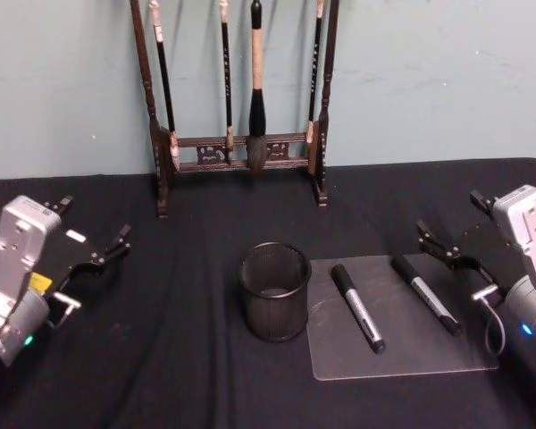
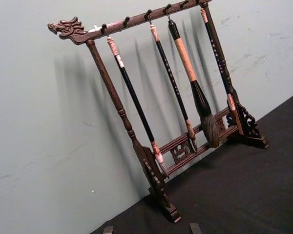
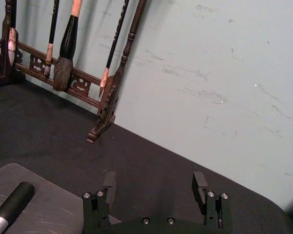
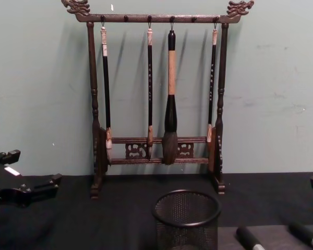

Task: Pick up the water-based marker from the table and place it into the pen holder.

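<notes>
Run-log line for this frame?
phase: pre-grasp | left claw: open, parked left | right claw: open, right of mat | markers: two on mat | pen holder: no marker inside

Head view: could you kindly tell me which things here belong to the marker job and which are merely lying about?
Job: left marker and right marker (which is water-based I cannot tell), pen holder, table, open left gripper, open right gripper.
Lying about: brush rack, hanging brushes, mat under the markers.
</notes>
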Motion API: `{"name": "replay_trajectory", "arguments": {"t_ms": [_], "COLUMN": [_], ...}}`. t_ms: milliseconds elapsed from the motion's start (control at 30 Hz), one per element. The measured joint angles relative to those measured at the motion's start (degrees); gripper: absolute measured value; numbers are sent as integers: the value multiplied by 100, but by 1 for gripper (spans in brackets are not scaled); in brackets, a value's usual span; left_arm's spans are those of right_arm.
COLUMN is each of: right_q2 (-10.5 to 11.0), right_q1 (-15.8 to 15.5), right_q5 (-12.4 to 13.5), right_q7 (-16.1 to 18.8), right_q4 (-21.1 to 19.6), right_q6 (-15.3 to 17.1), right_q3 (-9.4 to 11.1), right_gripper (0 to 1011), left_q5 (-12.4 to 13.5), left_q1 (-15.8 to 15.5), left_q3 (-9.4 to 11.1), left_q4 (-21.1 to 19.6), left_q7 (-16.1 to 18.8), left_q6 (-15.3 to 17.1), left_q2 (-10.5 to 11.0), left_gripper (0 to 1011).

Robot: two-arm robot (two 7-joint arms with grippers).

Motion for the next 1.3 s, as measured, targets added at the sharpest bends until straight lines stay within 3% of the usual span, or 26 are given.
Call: {"name": "replay_trajectory", "arguments": {"t_ms": [233, 433, 567, 667, 1000, 1300], "right_q2": [0, -77, -128, -243, -383, -570], "right_q1": [0, -320, -423, -584, -613, -527], "right_q5": [0, 213, 283, 382, 661, 568], "right_q7": [0, 127, 136, 129, 516, 762], "right_q4": [0, -632, -831, -1097, -1232, -971], "right_q6": [0, 369, 531, 835, 1728, 2073], "right_q3": [0, 231, 338, 546, 811, 848], "right_gripper": [1002, 1002, 1000, 1000, 1002, 1002], "left_q5": [1, 1, 0, 0, 0, 1], "left_q1": [0, 0, 0, 0, 0, 0], "left_q3": [0, 0, 0, 0, 0, 0], "left_q4": [0, 0, 0, 0, 0, 0], "left_q7": [0, 0, 0, 0, 0, 0], "left_q6": [0, 0, 0, 0, 0, 0], "left_q2": [0, 0, 0, 0, 0, 0], "left_gripper": [1009, 1009, 1009, 1009, 1009, 1009]}}
